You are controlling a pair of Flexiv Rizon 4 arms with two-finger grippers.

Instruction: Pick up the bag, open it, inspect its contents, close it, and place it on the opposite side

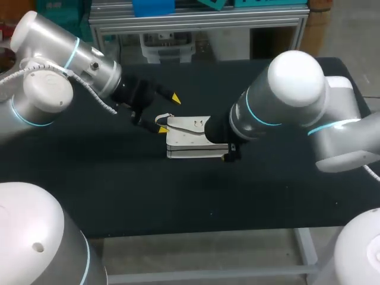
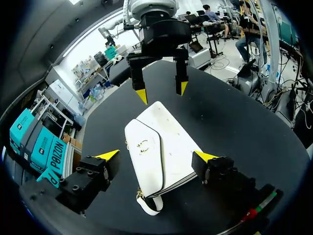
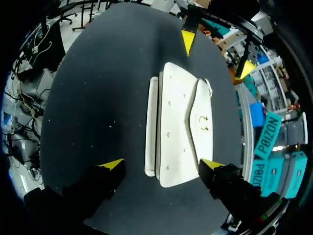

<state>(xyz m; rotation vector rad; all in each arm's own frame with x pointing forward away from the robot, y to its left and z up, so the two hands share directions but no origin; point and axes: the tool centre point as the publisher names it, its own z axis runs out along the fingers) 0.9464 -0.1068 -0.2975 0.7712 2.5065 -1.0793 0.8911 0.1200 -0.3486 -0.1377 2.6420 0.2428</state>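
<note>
We see a white, flat rectangular handbag with a fold-over flap (image 1: 190, 138) lying closed on the black desk (image 1: 119, 190), just above the middle of the head frame. A small gold-coloured clasp (image 2: 143, 144) sits on its flap, and a short white strap loop (image 2: 149, 203) hangs off one narrow end.

Our left arm comes in from the upper left of the head frame. Its pincer (image 1: 168, 113) is spread wide at the bag's left end, one yellow tip above that end and the other close by the strap loop. In the left wrist view the strap end of the bag lies between the fingers: one tip is against or just beside the bag's long edge, and the other stands well apart from it over bare desk, so nothing is gripped.

Our right arm enters from the right of the head frame and covers the bag's right end. Its pincer (image 3: 162, 164) is also wide. In the right wrist view the bag's near end sits between the fingers, one tip just beside the flap-side corner and the other well clear of the bag. The two pincers face each other across the length of the bag.
</note>
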